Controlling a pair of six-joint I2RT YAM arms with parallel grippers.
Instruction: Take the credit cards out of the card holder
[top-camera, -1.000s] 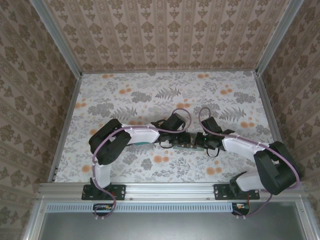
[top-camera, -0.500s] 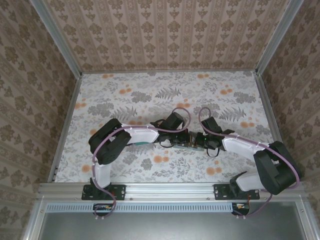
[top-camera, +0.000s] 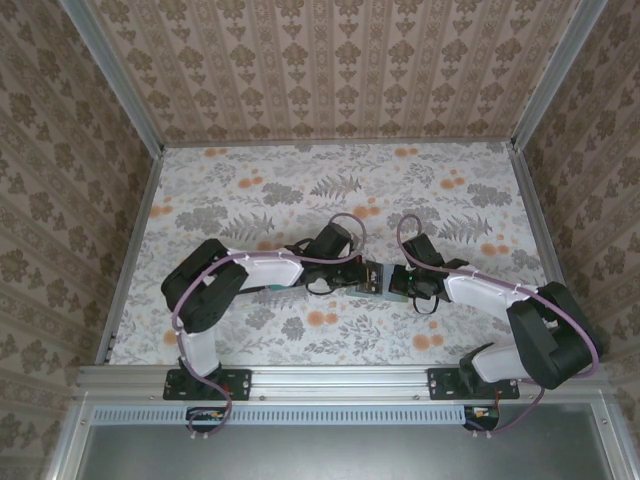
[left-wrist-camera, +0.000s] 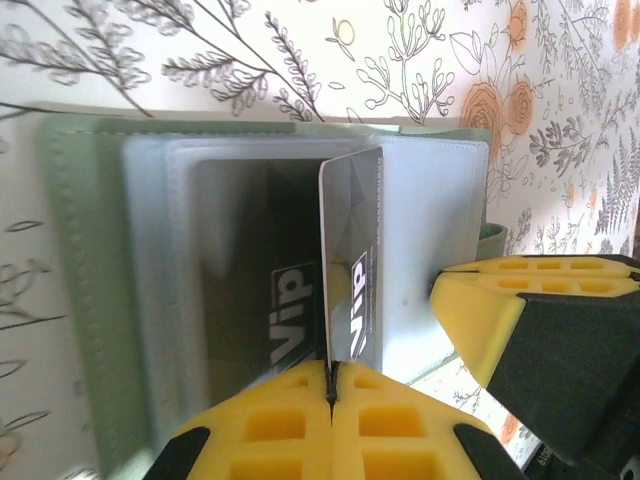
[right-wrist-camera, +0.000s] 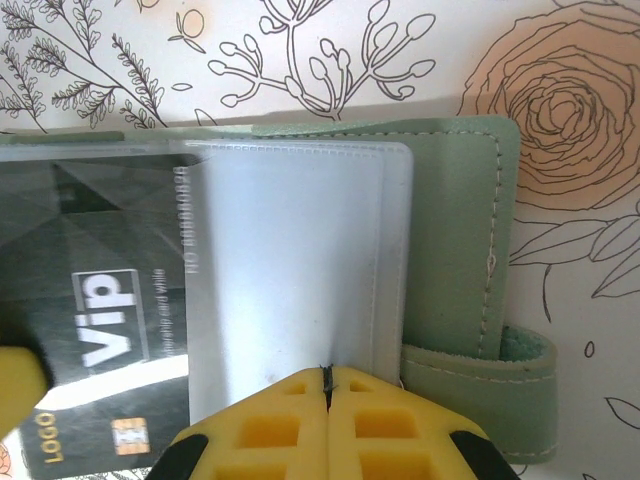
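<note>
Left gripper (left-wrist-camera: 330, 378): its yellow fingers are closed flat together, pinching the near edge of one dark teal-grey plastic card marked "VIP" (left-wrist-camera: 352, 260).
Pinched card: tipped up on edge, standing off the open holder. Whether its far end has cleared the pocket cannot be told.
Right gripper (right-wrist-camera: 325, 378): closed on the near edge of the frosted clear sleeve (right-wrist-camera: 295, 270), pinning that panel down.
Card holder: the small sage-green stitched bifold wallet (left-wrist-camera: 85, 280) lies open on the flower-printed tablecloth (left-wrist-camera: 520, 60), between the two grippers near the table's middle.
Second card: another dark "VIP" card (left-wrist-camera: 255, 270) lies flat inside the pocket.
Done: by the look of it, the first card is gripped and partly raised. No card lies loose on the cloth.
Left to do: draw this card fully free and set it down, then take out the one lying in the pocket.
Left arm (top-camera: 265, 268): elbow folded out to the left, forearm running right and low toward the holder.
Right arm (top-camera: 490, 292): elbow out to the right, forearm running left, wrist just beside the left one.
</note>
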